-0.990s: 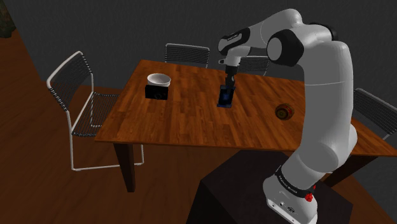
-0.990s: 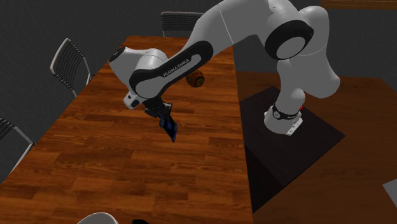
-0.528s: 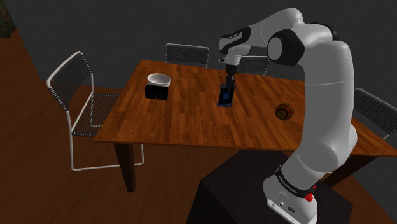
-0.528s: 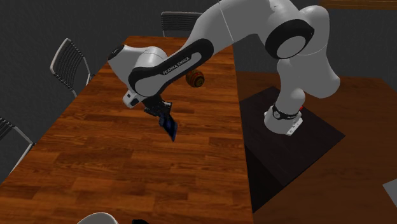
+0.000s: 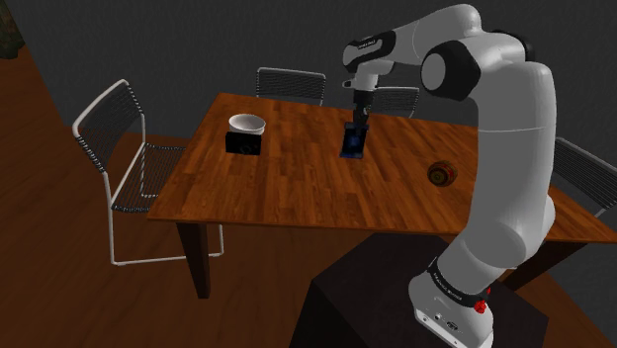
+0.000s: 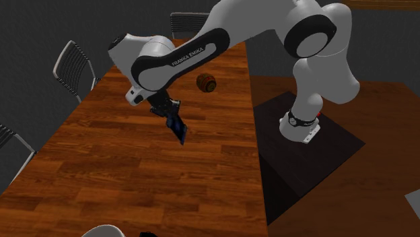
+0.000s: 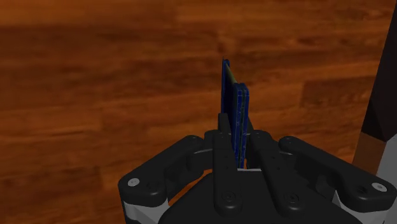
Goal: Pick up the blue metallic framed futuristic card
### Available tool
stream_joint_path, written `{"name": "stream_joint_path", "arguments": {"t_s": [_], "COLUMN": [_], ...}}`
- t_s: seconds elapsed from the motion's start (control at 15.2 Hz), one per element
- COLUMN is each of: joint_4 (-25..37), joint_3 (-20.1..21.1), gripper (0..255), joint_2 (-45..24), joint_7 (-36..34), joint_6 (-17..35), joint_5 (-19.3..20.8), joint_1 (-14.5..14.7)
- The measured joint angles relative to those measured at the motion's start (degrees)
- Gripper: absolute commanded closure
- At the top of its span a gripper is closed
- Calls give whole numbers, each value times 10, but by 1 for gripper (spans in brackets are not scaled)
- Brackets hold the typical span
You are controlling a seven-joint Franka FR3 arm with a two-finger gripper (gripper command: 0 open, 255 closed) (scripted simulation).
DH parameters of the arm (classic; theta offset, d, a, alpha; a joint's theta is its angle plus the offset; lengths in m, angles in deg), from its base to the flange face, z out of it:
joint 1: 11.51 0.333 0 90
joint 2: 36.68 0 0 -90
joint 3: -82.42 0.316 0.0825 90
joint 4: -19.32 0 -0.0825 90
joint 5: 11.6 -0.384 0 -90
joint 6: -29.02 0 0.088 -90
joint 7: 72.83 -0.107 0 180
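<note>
Higher than a second ago, the blue-framed card [image 5: 353, 140] now hangs with the gripper [image 5: 358, 119] over the far middle of the wooden table [image 5: 277, 188], and it appears clear of the wood. Your fingers pinch the card's upper end between them. You are in the lift step, and I judge the pick nearly done. The next move calls for a steady rise with the clamp kept firm, since you hold one end only. Its long axis runs close to upright, slightly tilted, with the free end pointing down at the table. A brown round object [image 5: 441, 175] lies well apart toward the shoulder view's right.
</note>
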Motion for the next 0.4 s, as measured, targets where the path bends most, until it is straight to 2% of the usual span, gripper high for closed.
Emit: {"name": "stream_joint_path", "arguments": {"t_s": [0.4], "joint_4": [24], "joint_3": [-3], "gripper": [255], "joint_2": [13], "joint_7": [-3], "joint_6": [-36], "joint_5": [6], "joint_1": [-1]}}
